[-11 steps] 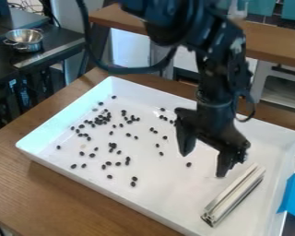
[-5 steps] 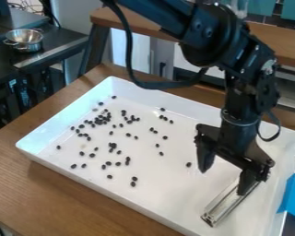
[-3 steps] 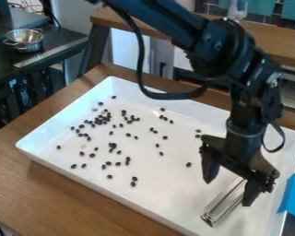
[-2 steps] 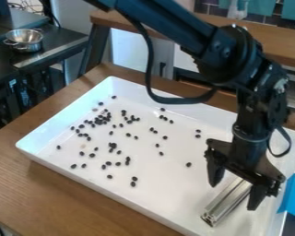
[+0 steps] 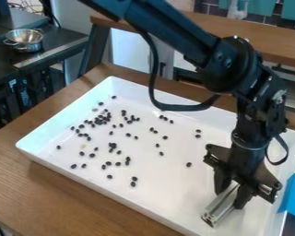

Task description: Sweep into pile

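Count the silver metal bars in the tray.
1: the grooved silver metal bar, lying in the white rectangular tray at the view's lower right, between the fingers of the black gripper, which hides part of it.

You get bright, soft light on the white tray (image 5: 165,196) around the end effector (image 5: 229,199). The shiny metal bar (image 5: 214,214) glints right by its tips. Well apart from it, on the picture's left, the tray makes a soft, dark shadow on the brown table (image 5: 14,177). Farther off that way, the room's corner looks dim.
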Action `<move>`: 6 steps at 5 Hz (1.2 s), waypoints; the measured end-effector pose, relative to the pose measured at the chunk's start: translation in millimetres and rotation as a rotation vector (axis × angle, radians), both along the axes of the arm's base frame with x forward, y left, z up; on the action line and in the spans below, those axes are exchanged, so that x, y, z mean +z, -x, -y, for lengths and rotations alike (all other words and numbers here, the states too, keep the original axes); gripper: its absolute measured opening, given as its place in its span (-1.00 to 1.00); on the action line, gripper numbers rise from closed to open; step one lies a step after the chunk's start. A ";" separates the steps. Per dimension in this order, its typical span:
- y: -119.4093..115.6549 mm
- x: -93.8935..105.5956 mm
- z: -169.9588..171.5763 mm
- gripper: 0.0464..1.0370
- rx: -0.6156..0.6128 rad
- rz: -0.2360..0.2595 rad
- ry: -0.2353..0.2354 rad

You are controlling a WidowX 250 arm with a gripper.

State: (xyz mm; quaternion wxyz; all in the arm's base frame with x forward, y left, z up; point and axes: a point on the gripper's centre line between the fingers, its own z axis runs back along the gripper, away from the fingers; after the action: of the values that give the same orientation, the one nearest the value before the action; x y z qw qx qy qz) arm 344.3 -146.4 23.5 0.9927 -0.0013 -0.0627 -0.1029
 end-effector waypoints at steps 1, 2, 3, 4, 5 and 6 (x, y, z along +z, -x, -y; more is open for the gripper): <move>4.6 -3.2 -7.1 -0.34 0.000 -0.002 0.004; 6.0 -2.7 -18.0 -0.34 -0.002 -0.019 0.018; 2.0 -2.4 -36.4 -0.34 0.029 -0.035 0.023; -1.8 -2.6 -59.0 -0.34 0.060 -0.055 0.023; -6.8 -2.1 -86.6 -0.34 0.109 -0.060 0.033; -9.1 -2.4 -109.3 -0.34 0.137 -0.064 0.041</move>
State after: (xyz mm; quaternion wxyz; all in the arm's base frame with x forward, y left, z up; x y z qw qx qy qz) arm 353.4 -37.0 21.1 0.9987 -0.0209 -0.0329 -0.0334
